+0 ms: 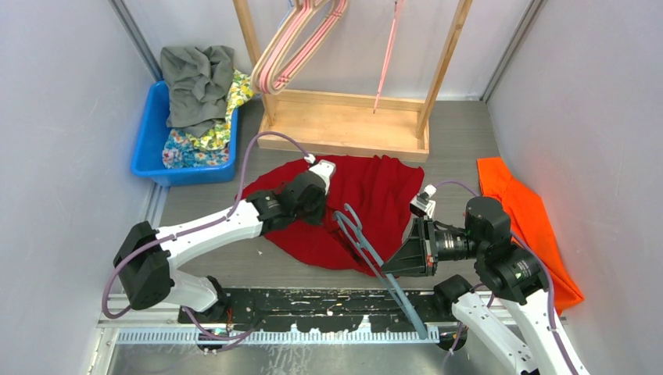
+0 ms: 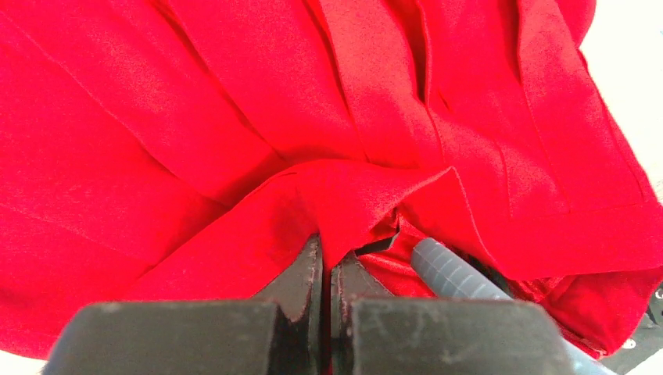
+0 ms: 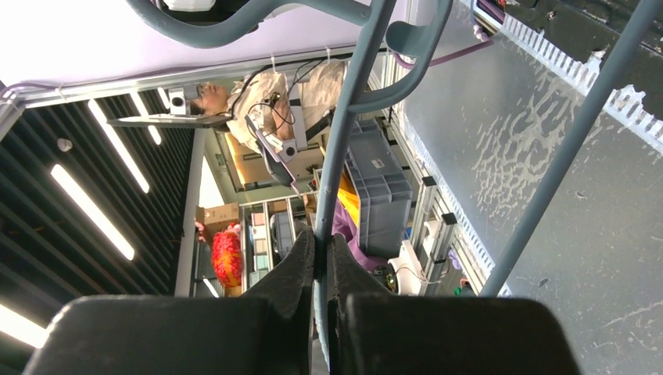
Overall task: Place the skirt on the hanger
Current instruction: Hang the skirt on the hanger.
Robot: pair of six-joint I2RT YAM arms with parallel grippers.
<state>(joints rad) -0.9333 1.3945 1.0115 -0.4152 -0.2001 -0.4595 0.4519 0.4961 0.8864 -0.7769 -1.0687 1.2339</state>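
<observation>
The red skirt lies spread on the grey table in front of the wooden rack. My left gripper is shut on a fold of the skirt near its middle; in the left wrist view the cloth is pinched between the fingertips of the left gripper. A grey-blue hanger slants from the skirt's front edge down to the near rail. My right gripper is shut on one of the hanger's thin bars, seen between the right gripper's tips. One hanger end pokes under the skirt's edge beside my left fingers.
A wooden rack with pink hangers stands at the back. A blue bin of clothes sits at the back left. An orange cloth lies along the right wall. Walls close in on both sides.
</observation>
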